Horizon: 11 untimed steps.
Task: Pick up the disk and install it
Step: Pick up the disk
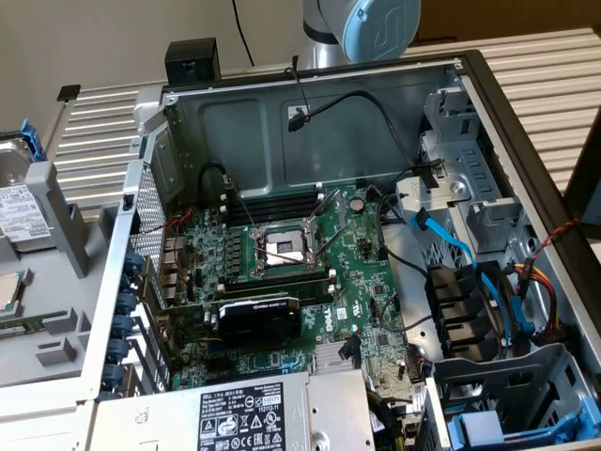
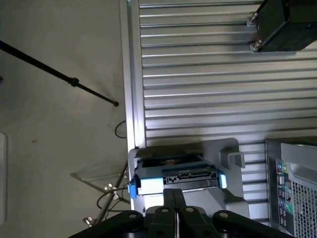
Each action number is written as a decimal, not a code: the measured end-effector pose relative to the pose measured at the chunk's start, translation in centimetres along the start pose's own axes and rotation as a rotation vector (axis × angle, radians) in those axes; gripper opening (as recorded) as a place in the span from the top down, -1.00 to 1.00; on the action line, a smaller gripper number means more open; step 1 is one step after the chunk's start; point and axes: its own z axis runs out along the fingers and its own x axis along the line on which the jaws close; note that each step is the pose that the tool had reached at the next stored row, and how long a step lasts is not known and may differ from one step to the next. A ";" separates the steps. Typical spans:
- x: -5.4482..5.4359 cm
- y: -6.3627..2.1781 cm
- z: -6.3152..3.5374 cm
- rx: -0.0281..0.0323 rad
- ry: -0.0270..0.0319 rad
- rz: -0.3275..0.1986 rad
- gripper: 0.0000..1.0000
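Note:
The disk (image 1: 19, 211) stands at the exterior view's far left in a grey holder (image 1: 58, 235); its white label and blue carrier frame show. In the wrist view the disk (image 2: 176, 177) is seen edge-on, grey with blue carrier ends, sitting in the same grey holder (image 2: 223, 151). My gripper (image 2: 173, 191) hangs over the disk with its two black fingers pressed together, nothing between them, and apart from the disk. The arm's blue-capped joint (image 1: 380, 26) shows behind the open computer case (image 1: 282, 113).
The open case holds a motherboard (image 1: 282, 272), a black card (image 1: 258, 315), blue and black cables (image 1: 460, 263), drive bays (image 1: 507, 413) and a silver power-supply box (image 1: 254, 418). A black box (image 2: 287, 25) sits on the ribbed metal table (image 2: 198, 89). The case's rear (image 2: 292, 188) stands beside the holder.

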 end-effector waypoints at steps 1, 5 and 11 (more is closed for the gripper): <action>0.0 0.00 0.00 0.0000 0.0000 0.000 0.79; 0.0 0.00 0.00 0.0000 0.0000 0.000 0.79; 0.1 0.00 0.00 -0.0008 -0.0026 -0.016 0.79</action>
